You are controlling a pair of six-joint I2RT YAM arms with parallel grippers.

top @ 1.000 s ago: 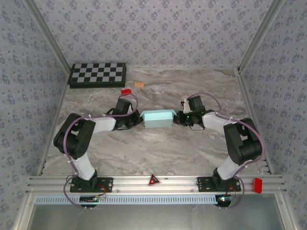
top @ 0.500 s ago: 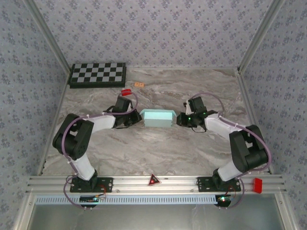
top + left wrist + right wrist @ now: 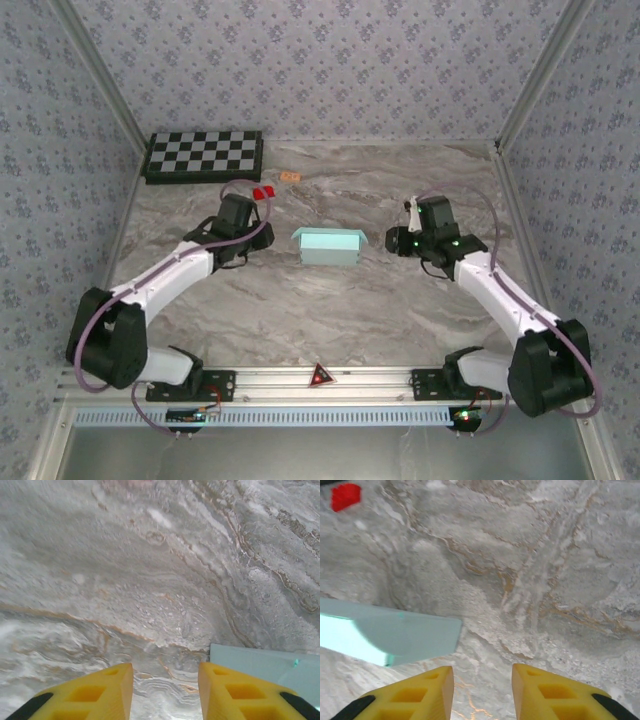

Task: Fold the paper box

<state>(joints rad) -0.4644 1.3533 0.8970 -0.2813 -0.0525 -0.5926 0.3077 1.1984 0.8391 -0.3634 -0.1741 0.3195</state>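
Jaws both apart, empty; paper box (image 3: 327,246) lies between; right wrist catches red block (image 3: 345,496).

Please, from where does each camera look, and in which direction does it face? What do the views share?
Top external: above and behind the bases, facing down and forward over the table; both arms, paper box, checkerboard.
Left wrist: on the left arm, facing down past the open left gripper; box corner at lower right.
Right wrist: facing down past the open right gripper; box end at left, red block.
Shared: all three show the box.
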